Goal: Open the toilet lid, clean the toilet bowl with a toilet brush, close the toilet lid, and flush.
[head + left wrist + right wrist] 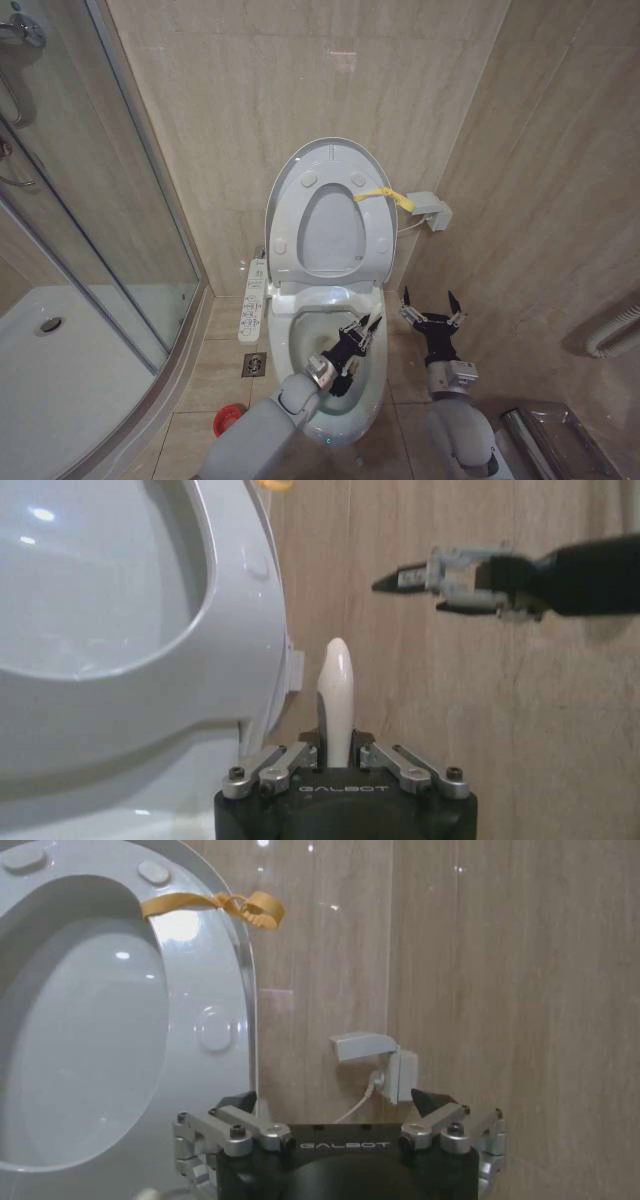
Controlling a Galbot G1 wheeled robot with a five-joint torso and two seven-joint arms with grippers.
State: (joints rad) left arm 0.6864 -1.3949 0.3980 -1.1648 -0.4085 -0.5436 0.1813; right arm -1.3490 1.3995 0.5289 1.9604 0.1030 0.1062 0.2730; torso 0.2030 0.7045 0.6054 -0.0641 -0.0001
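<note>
While the lid is standing raised against the wall, the scene is reading as follows.

Toilet lid point(330, 175): standing upright against the beige tiled wall, with the seat ring point(375, 215) raised flat against it; a yellow loop tag point(385, 196) is hanging off its edge on the robot's right.

Toilet bowl point(290, 335): sitting open on the floor, with the long white button panel point(254, 300) running along the robot's left side.

Left gripper point(362, 332): reaching over the open bowl, its fingers closing on the toilet brush.

Toilet brush point(335, 697): its white stick handle is sticking up between the left fingers in the left wrist view; in the head view the gripper is hanging over the bowl's inside, and I cannot tell where the bristle head is.

Right gripper point(428, 305): hovering beside the bowl on the robot's right, above the floor tiles, fingers spread apart and gripping nothing.

Writing: "GALBOT" is showing in white letters on both gripper bodies in the wrist views.

Red holder cup point(229, 419): sitting on the floor to the left of the bowl.

Wall box point(428, 211): hanging on the wall just beside the yellow tag, with a white cable running down from it.
</note>
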